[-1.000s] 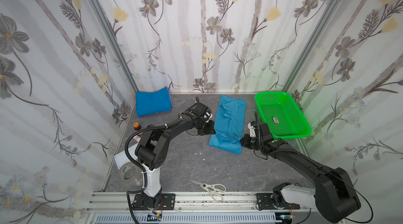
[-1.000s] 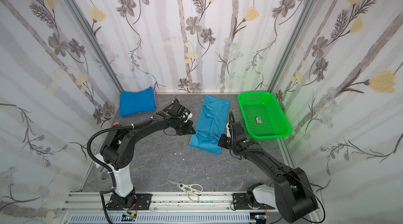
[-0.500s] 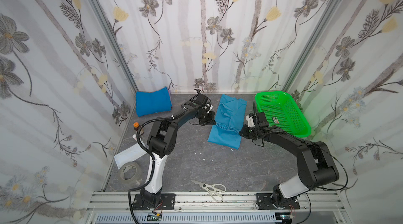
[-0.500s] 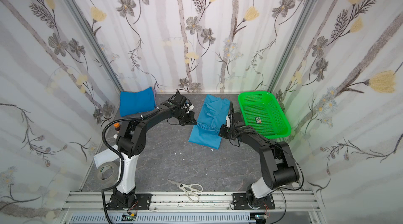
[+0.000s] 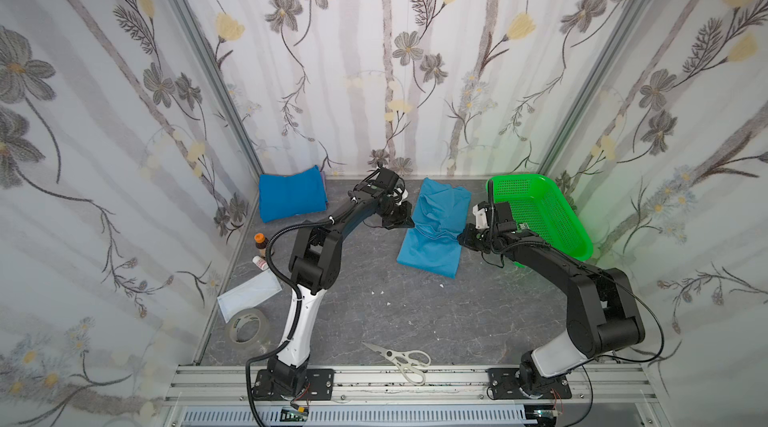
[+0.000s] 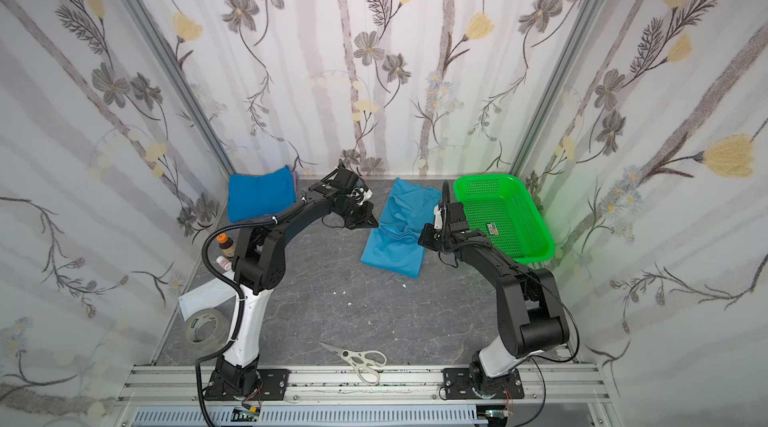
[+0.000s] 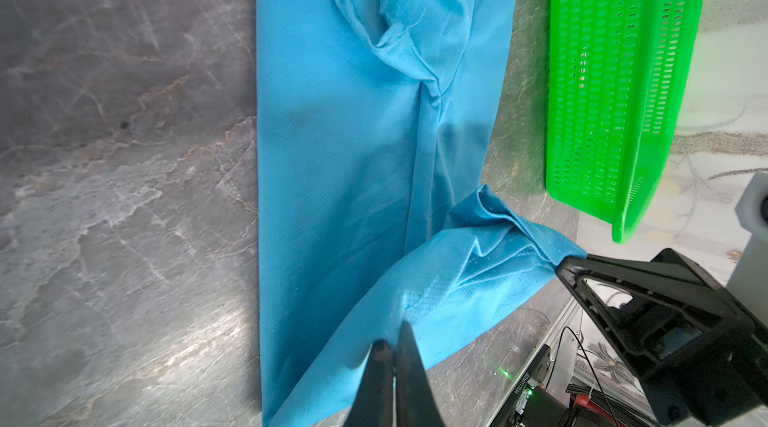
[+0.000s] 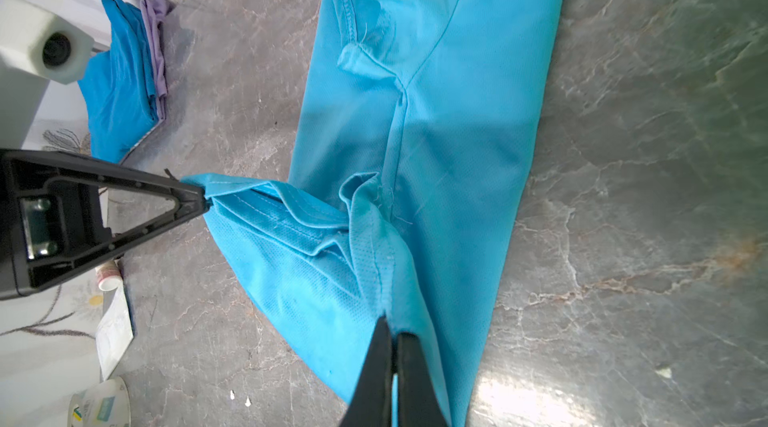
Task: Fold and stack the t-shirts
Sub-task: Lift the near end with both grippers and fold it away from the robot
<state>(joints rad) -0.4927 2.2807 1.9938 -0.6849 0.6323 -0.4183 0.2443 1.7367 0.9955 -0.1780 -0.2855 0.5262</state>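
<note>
Both claws have moved back toward the far wall, and the light blue t-shirt now looks shorter than it did a second ago. Its near end has come along with them.

The left claw is pressed together and pinches the left edge of the light blue t-shirt. The right claw is pressed together too and pinches the right edge. The wrist views show this best: each black tip bites a bit of cloth, and the cloth between the two tips is lifted and bunched into soft folds. The rest of the shirt lies flat under it.

The light blue t-shirt lies on the gray desk, near the back, between the two arms. The green basket stands just beside it on the right, and the two do not touch.

The dark blue t-shirt is folded and sits in the back left corner, well apart from the claws. In the right wrist view a bit of purple cloth shows at its side.

Scissors and a roll of tape lie at the front of the desk.
</note>
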